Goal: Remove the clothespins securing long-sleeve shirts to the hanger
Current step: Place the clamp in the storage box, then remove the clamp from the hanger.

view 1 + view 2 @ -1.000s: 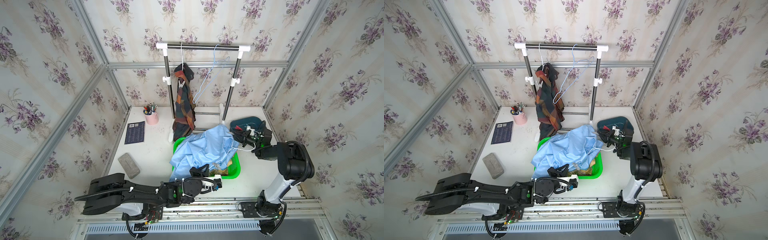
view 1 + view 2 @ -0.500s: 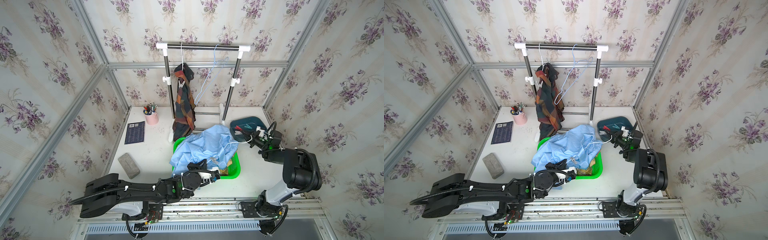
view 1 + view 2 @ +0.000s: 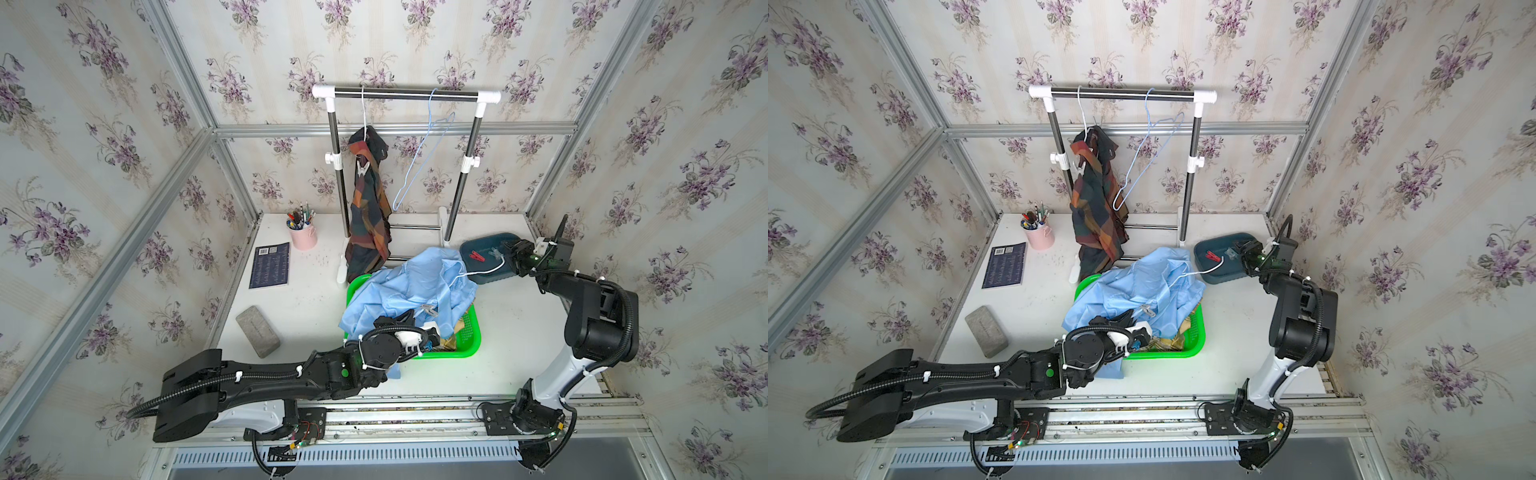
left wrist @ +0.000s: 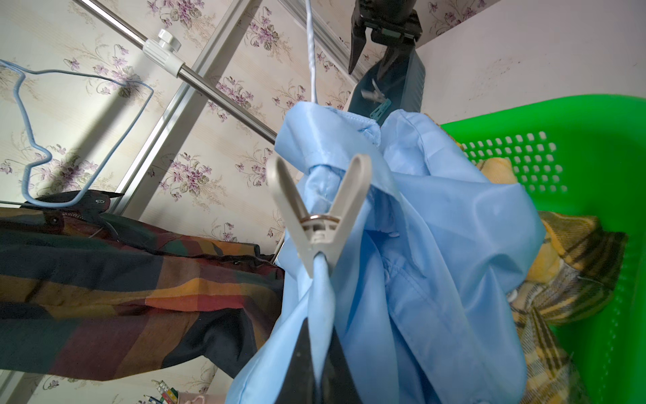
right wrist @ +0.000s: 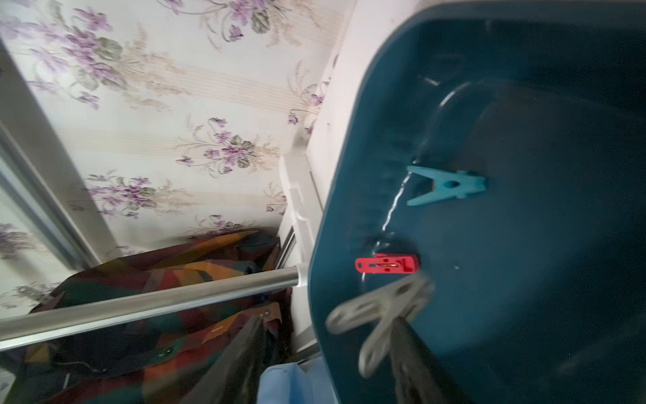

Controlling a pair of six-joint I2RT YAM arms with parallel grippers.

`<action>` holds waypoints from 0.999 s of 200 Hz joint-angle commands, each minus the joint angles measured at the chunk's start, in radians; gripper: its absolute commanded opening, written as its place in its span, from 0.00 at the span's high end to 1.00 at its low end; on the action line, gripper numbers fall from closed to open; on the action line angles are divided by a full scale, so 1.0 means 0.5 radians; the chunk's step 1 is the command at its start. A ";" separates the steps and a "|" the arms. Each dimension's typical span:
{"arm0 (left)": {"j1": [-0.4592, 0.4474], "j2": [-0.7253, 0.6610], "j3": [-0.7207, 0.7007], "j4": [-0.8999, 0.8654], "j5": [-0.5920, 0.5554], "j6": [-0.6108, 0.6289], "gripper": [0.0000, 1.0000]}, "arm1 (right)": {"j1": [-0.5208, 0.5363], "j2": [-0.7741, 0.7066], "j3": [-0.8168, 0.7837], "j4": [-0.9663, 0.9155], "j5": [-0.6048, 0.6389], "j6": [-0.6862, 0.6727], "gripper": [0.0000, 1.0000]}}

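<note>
My left gripper (image 4: 316, 370) is shut on a fold of the light blue shirt (image 3: 415, 282), which lies heaped over the green basket (image 3: 471, 347). A grey clothespin (image 4: 318, 217) still pinches that fold just beyond my fingers; it also shows in a top view (image 3: 1147, 309). My right gripper (image 5: 328, 353) hangs open over the dark teal bin (image 5: 349, 175). A blurred grey clothespin (image 5: 381, 314) is beside one finger. A red clothespin (image 5: 386, 263) and a teal clothespin (image 5: 447, 185) lie in the bin. The dark plaid shirt (image 3: 368, 208) hangs on the rack with a pale clothespin (image 3: 362, 168).
The rack (image 3: 405, 93) stands at the back with an empty blue hanger (image 3: 419, 166). A yellow plaid shirt (image 4: 559, 266) lies in the basket under the blue one. A pink pen cup (image 3: 303, 237), a dark card (image 3: 270, 266) and a grey block (image 3: 257, 330) sit at the left.
My right gripper moved from the blue shirt to over the teal bin and opened, letting go of the grey clothespin. My left gripper reached farther in, still shut on the blue shirt.
</note>
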 commanded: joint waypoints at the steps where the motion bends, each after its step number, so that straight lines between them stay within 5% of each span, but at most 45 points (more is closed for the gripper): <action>1: 0.014 -0.029 0.043 0.091 0.093 0.006 1.00 | 0.009 -0.092 -0.038 -0.155 0.096 -0.143 0.29; 44: 0.068 -0.151 0.069 -0.094 0.251 -0.185 1.00 | 0.139 -0.773 -0.242 -0.386 0.125 -0.291 0.30; 102: 0.277 -0.190 0.145 -0.280 0.536 -0.520 1.00 | 0.447 -1.762 -0.641 -0.412 -0.261 -0.512 0.28; 129: 0.334 -0.148 0.144 -0.286 0.562 -0.573 1.00 | 0.615 -1.992 -0.753 -0.429 -0.289 -0.451 0.30; 158: 0.281 -0.104 0.093 -0.283 0.470 -0.518 1.00 | 0.676 -2.191 -0.848 -0.415 -0.306 -0.393 0.20; 200: 0.149 0.051 0.100 -0.161 0.324 -0.443 1.00 | 0.689 -1.967 -0.897 -0.315 -0.230 -0.375 0.18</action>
